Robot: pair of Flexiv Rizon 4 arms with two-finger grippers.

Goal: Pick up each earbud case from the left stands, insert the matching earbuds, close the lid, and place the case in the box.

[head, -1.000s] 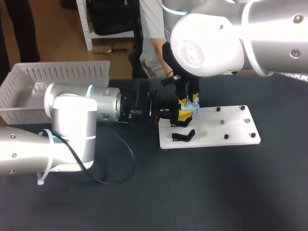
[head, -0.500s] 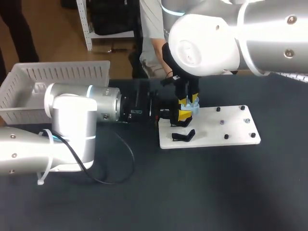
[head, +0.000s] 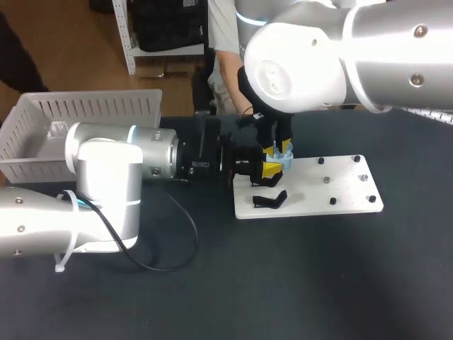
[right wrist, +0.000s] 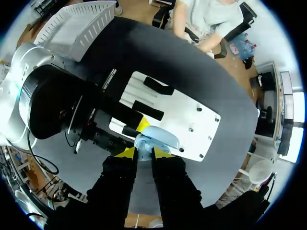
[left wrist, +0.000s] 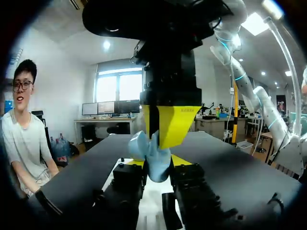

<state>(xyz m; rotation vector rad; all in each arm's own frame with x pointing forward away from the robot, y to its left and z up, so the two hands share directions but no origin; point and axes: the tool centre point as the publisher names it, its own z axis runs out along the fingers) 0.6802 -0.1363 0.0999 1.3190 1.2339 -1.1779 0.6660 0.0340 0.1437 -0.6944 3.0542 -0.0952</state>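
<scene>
A light blue earbud case (head: pixel 284 161) hangs just above the left end of the white stand board (head: pixel 333 185). My left gripper (head: pixel 264 170) comes in level from the left and is shut on the case's body (left wrist: pixel 153 158). My right gripper (head: pixel 277 150) points straight down from above, its yellow tips (left wrist: pixel 170 125) at the case's top. In the right wrist view its narrow-set fingers (right wrist: pixel 144 152) pinch an earbud at the open case (right wrist: pixel 158 137). Whether earbuds sit inside is hidden.
One black stand (head: pixel 270 200) lies on the board's left front, and small dark pegs (head: pixel 325 180) dot its right half. A white slatted basket (head: pixel 85 110) sits at the table's back left. A black cable loops on the table beside my left arm.
The grippers and the case stay where they were. Only the right arm's upper part has shifted slightly to the left.
</scene>
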